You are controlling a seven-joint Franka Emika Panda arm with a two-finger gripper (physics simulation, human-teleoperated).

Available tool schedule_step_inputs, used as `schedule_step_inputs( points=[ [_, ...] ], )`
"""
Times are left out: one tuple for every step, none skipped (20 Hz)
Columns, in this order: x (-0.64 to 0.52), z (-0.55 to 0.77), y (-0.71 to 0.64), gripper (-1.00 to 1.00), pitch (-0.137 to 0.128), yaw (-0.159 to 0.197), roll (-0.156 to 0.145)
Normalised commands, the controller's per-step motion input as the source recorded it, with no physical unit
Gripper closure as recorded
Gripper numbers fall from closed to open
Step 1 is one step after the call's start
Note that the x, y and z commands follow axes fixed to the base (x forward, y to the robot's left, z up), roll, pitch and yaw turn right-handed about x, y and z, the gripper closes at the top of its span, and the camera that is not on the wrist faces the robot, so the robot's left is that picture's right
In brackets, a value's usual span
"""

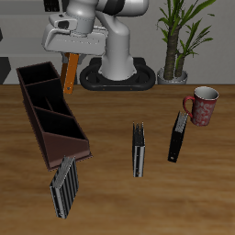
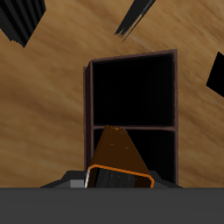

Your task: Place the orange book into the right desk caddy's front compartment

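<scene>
One striped black-and-white book [image 1: 66, 186] stands just in front of the near end of the long dark maroon desk caddy [image 1: 48, 115] | farther back, thin orange book [image 1: 70, 73] hangs above the caddy | gripper [image 1: 71, 50] jaws pinch its top.

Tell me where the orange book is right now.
The orange book hangs in the gripper, held above the table over the far end of the right desk caddy. The wrist view shows an open caddy compartment directly below it.
</scene>
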Motion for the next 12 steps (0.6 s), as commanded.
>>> schedule_step_inputs(
  points=[
    [0.02,-0.22,-0.14,1.00,0.073,0.033,-0.046],
    [-0.02,-0.09,-0.10,1.00,0.041,0.001,-0.005],
    [-0.06,-0.12,-0.07,1.00,0.019,-0.003,-0.050],
    [-0.01,-0.06,0.00,1.00,0.016,0.009,0.005],
    [-0.02,-0.10,-0.11,1.00,0.019,-0.002,0.000],
    [-0.14,-0.23,-0.09,1.00,0.041,0.010,-0.047],
    [-0.11,-0.14,0.05,1.00,0.038,0.014,0.028],
    [0.01,-0.03,-0.03,1.00,0.001,0.019,0.004],
    [-0.13,-0.07,0.00,1.00,-0.016,0.038,-0.043],
    [-0.03,-0.12,0.01,1.00,0.020,0.011,0.042],
    [-0.04,-0.04,-0.05,1.00,-0.006,-0.008,-0.036],
    [-0.01,-0.06,-0.03,1.00,0.003,0.000,-0.005]
  ],
)
